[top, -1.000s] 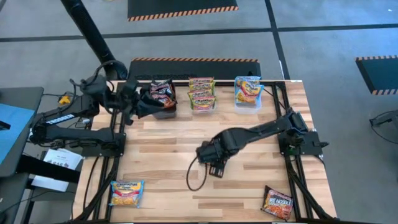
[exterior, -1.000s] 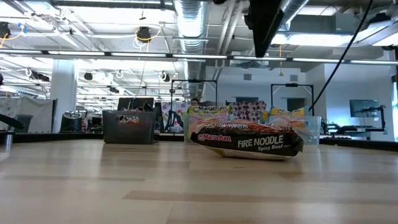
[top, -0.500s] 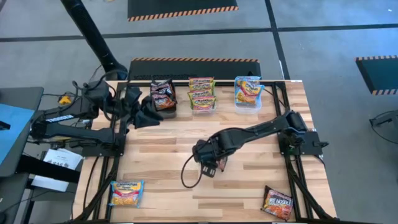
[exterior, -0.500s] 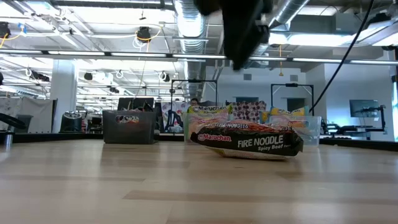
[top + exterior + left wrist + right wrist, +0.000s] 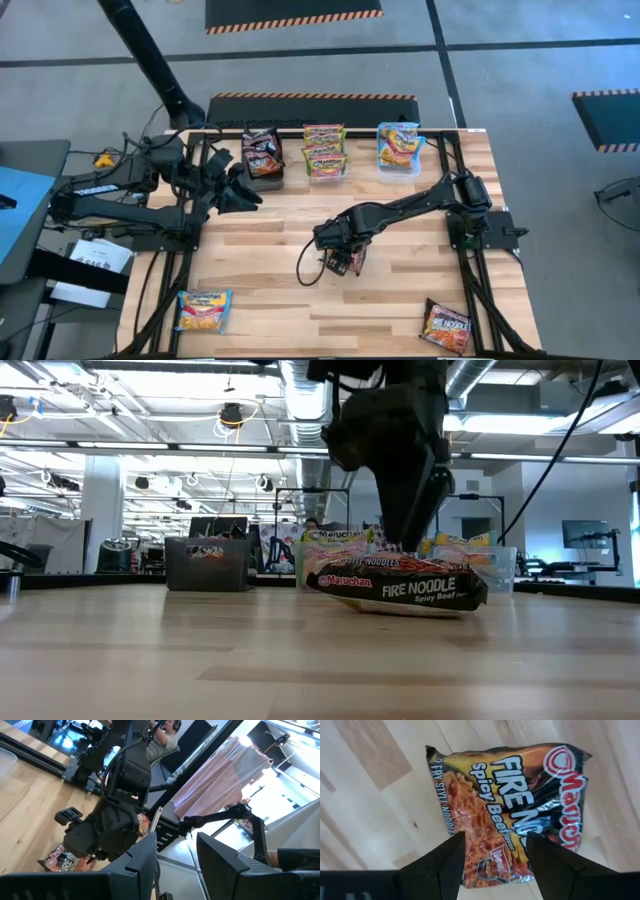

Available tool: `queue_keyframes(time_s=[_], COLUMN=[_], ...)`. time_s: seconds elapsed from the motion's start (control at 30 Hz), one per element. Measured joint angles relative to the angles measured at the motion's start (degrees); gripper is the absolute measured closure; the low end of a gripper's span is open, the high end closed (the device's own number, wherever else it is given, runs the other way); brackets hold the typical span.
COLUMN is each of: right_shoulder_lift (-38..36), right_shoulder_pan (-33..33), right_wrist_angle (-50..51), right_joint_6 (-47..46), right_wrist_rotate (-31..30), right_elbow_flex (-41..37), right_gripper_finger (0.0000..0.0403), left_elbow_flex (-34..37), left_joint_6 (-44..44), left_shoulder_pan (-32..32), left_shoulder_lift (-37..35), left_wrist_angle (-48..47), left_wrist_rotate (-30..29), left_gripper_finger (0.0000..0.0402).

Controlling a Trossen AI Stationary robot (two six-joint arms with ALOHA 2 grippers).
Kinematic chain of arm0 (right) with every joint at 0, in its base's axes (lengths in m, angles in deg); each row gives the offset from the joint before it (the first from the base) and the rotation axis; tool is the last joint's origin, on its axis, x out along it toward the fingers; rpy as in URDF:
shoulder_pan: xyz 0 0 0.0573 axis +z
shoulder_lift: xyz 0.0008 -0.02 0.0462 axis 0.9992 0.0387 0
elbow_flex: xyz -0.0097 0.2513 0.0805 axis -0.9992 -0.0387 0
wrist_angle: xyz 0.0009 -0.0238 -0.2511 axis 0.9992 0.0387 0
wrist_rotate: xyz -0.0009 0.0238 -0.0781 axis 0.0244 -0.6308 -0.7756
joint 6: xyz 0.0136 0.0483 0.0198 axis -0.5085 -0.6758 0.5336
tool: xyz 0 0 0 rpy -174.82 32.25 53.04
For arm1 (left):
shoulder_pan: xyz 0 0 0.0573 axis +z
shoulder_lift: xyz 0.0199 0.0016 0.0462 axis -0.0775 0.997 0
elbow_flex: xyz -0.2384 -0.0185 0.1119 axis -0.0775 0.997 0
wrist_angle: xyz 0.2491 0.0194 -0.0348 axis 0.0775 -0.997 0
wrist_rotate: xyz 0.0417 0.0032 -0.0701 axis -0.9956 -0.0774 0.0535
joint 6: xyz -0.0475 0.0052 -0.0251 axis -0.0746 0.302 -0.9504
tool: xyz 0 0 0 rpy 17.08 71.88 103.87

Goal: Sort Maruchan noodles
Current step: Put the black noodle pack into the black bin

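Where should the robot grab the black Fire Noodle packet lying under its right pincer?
Across the middle of the black plastic Fire Noodle packet, coming from straight above. It lies flat on the wooden table, and the open right pincer is lined up over its narrow width.

wooden table (image 5: 400,290), three tubs (image 5: 325,170)

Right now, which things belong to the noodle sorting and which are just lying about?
Job: dark plastic Fire Noodle packet under the open right gripper; orange plastic packet; second dark packet; three packet-filled tubs; left gripper beside them.
Lying about: white papers; striped floor mat.
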Motion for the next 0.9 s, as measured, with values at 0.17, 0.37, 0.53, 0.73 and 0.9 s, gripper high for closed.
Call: queue_keyframes(time_s=[0.17, 0.37, 0.53, 0.73, 0.9], right_shoulder_lift=[-0.10, -0.50, -0.35, -0.26, -0.25], right_shoulder_pan=[-0.39, -0.77, -1.07, -1.77, -1.77], right_wrist_angle=[-2.63, -5.99, -9.11, -11.39, -11.56], right_joint_6=[-1.89, -4.90, -6.02, -6.09, -5.70], right_wrist_rotate=[0.37, 1.57, 2.18, 3.85, 3.74], right_elbow_flex=[-4.04, -7.05, -7.14, -7.19, -7.21], right_gripper_finger=[0.0168, 0.0177, 0.0250, 0.0382, 0.0393], left_elbow_flex=[0.00, 0.00, 0.00, 0.00, 0.00], left_joint_6=[0.00, 0.00, 0.00, -0.93, -0.98], left_shoulder_pan=[0.00, 0.00, 0.00, 0.02, 0.02], left_shoulder_lift=[0.00, 0.00, 0.00, 0.06, 0.35], left_wrist_angle=[-0.01, -0.01, -0.95, -2.96, -2.93], left_wrist_rotate=[0.00, 0.00, 0.00, 0.00, 0.02], left_gripper_finger=[0.0276, 0.0276, 0.0276, 0.0276, 0.0276])
